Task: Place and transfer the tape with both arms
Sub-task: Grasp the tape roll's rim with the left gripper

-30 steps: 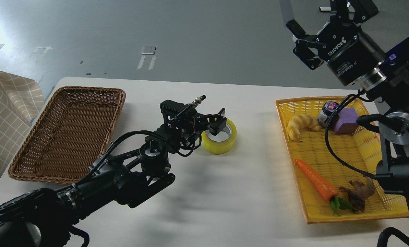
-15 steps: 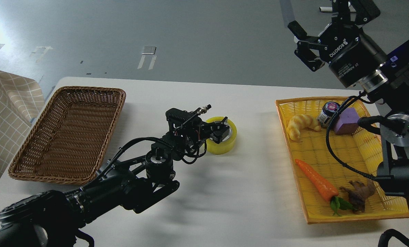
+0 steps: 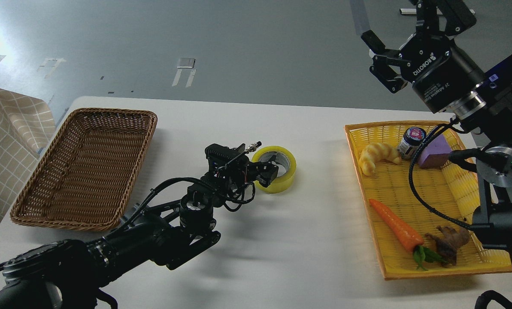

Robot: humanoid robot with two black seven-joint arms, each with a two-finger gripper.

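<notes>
The tape point(image 3: 281, 180), a wide yellow roll with a grey-white core, lies flat on the white table point(image 3: 307, 240) near the middle. My left gripper point(image 3: 269, 168) is down at the roll's left rim, with dark fingers at its near wall and one seemingly inside the core. I cannot tell the two fingers apart well enough to say whether they grip. My right gripper point(image 3: 396, 25) is raised high at the top right, above the far end of the yellow tray. Its fingers are spread wide and empty.
A brown wicker basket point(image 3: 32, 210) sits at the left and holds nothing. A yellow tray point(image 3: 410, 266) at the right holds a croissant toy point(image 3: 378, 156), a small jar point(image 3: 410, 141), a purple block point(image 3: 434, 155), a carrot point(image 3: 395, 225) and a brown root point(image 3: 449, 244). A checked cloth point(image 3: 7, 141) hangs at the far left.
My left gripper has come down from above the tape to its left rim and its fingers have drawn closer together. The tape has stayed in place. My right gripper has barely moved.
</notes>
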